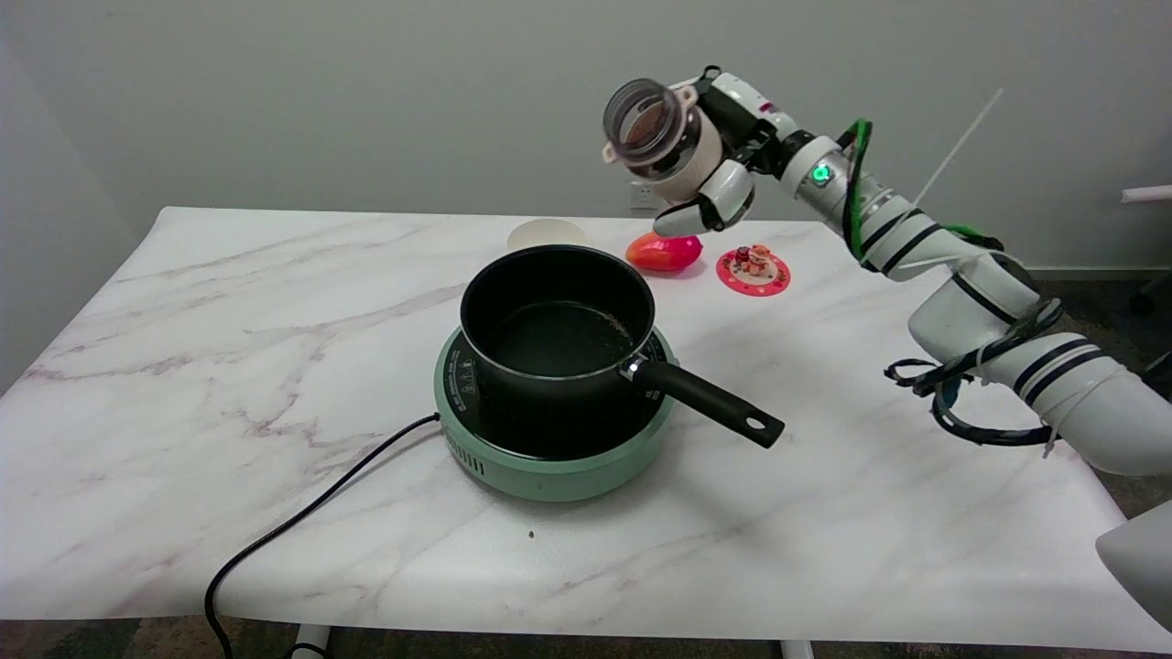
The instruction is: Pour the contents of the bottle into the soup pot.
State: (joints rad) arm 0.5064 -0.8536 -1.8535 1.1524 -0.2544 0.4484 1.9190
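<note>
My right hand (710,188) gripped the bottle (657,139) high in the air, tilted with its open mouth turned leftward and toward the camera, above the table's far edge and up to the right of the soup pot (557,320). Open air lay between the mouth and the pot's rim. The pot sat on the green cooker (549,458) mid-table, its handle (710,401) pointing near-right, with bare marble (229,348) to its right. My fingers hid most of the bottle's body; something dark showed inside it, too dim to identify. My hand partly covered the red fruit (668,252) behind it; a small pink dish (753,271) sat just right.
</note>
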